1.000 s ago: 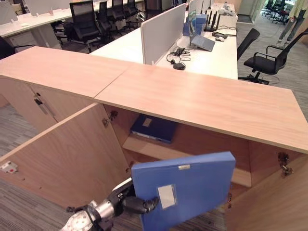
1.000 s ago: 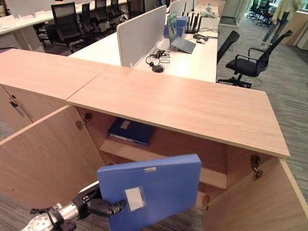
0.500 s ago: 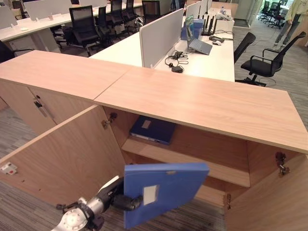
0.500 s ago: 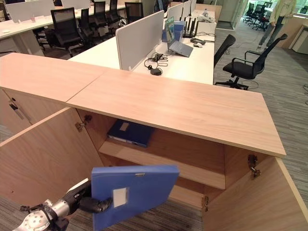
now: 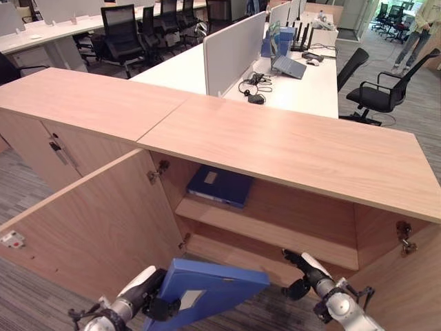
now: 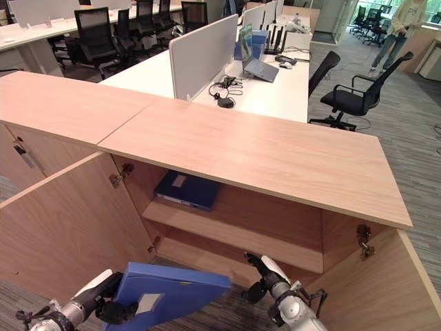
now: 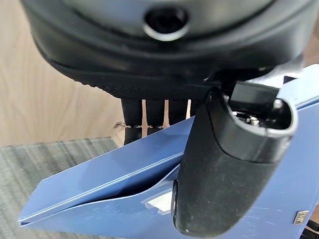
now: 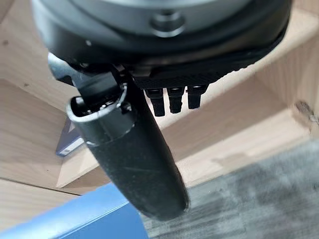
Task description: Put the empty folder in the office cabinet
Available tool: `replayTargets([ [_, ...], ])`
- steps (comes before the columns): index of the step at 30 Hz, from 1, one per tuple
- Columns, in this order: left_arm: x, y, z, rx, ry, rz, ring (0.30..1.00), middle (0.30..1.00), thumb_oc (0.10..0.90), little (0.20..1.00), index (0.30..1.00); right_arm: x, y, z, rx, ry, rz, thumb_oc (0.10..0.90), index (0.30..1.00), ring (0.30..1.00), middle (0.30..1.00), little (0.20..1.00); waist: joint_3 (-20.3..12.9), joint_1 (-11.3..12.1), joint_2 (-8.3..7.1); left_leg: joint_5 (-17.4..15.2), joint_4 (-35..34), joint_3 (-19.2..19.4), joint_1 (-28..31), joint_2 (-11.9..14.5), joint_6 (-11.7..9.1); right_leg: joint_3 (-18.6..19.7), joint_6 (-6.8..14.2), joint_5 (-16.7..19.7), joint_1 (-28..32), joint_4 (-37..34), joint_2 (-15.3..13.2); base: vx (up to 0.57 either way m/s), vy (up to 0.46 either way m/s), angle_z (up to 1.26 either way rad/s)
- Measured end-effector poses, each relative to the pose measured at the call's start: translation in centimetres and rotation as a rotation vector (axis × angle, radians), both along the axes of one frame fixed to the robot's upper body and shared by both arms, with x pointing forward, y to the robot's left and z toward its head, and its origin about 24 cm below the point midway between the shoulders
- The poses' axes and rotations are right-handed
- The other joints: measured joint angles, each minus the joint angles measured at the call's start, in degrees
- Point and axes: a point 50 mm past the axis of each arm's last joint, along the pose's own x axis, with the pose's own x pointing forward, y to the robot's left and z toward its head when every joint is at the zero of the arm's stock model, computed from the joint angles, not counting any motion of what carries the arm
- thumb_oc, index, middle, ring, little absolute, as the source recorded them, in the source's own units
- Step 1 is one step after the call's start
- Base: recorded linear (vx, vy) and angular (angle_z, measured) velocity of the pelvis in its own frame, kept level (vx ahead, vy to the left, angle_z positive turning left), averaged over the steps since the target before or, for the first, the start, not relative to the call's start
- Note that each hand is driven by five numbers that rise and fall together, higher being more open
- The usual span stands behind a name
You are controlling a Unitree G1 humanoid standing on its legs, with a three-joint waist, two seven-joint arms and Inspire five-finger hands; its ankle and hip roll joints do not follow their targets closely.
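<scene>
My left hand is shut on a blue folder, thumb on its labelled face and fingers behind it. The folder is held roughly upright, low in front of the open office cabinet, below its lower shelf level. My right hand hovers open and empty in front of the cabinet's lower compartment, right of the folder, with fingers straight. A corner of the blue folder shows past its thumb.
A dark blue folder lies on the cabinet's upper shelf. The left door and right door stand open to either side. Desks with a laptop and office chairs stand behind. A person is far back.
The left hand has lowered the blue folder and turned it, still roughly upright. The right hand has come into view at the lower right.
</scene>
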Motion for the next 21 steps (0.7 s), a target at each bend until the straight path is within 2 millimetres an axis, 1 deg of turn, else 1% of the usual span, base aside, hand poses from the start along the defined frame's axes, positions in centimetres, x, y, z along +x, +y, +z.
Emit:
replayTargets([
  [2, 0.4, -0.2, 0.5, -0.004, -0.029, -0.006, 0.3, 0.3, 0.4, 0.3, 0.3, 0.1, 0.1, 0.2, 0.0, -0.005, 0.016, 0.8, 0.9, 0.9, 0.9, 0.9, 0.01, -0.01, 0.02, 0.0, 0.0, 0.0, 0.0, 0.0, 0.0, -0.01, 0.0, -0.01, -0.01, 0.0, 0.01, 0.0, 0.0, 0.0],
  [5, 1.2, -0.8, 1.4, -0.016, -0.096, -0.026, 0.3, 0.3, 0.4, 0.3, 0.3, 0.1, 0.9, 0.5, 0.009, 0.005, 0.093, 0.8, 0.9, 0.9, 0.9, 0.9, 0.08, 0.0, 0.21, 0.15, 0.0, -0.01, 0.04, 0.01, 0.23, -0.05, 0.02, -0.02, 0.03, -0.01, 0.01, 0.0, 0.0, 0.0],
  [9, 2.0, -1.1, 1.8, -0.028, -0.138, -0.022, 0.3, 0.3, 0.4, 0.3, 0.3, 0.1, 2.1, 0.4, 0.023, 0.032, 0.169, 0.8, 0.9, 0.9, 0.9, 0.9, 0.16, 0.06, 0.39, 0.03, 0.0, -0.03, -0.06, 0.03, 0.01, -0.11, 0.02, -0.02, -0.02, -0.01, 0.02, -0.01, 0.001, 0.0],
  [17, 2.3, -1.0, 2.0, -0.019, -0.164, -0.007, 0.3, 0.3, 0.4, 0.3, 0.3, 1.5, 2.2, 1.3, -0.016, 0.01, 0.232, 0.8, 0.9, 0.9, 0.9, 0.9, 0.32, 0.28, 0.7, 0.25, 0.0, -0.11, -0.22, -0.01, 0.22, -0.16, 0.02, 0.01, -0.22, -0.01, 0.0, 0.0, 0.0, 0.0],
  [21, 3.0, -0.9, 2.5, -0.008, -0.19, -0.015, 0.3, 0.3, 0.4, 0.3, 0.3, 2.1, 2.3, 1.7, -0.01, -0.008, 0.232, 0.8, 0.9, 0.9, 0.9, 0.9, 0.36, 0.36, 0.78, 0.25, 0.0, -0.15, -0.25, -0.02, 0.18, -0.27, 0.04, -0.02, -0.16, -0.01, -0.01, -0.02, 0.003, 0.01],
])
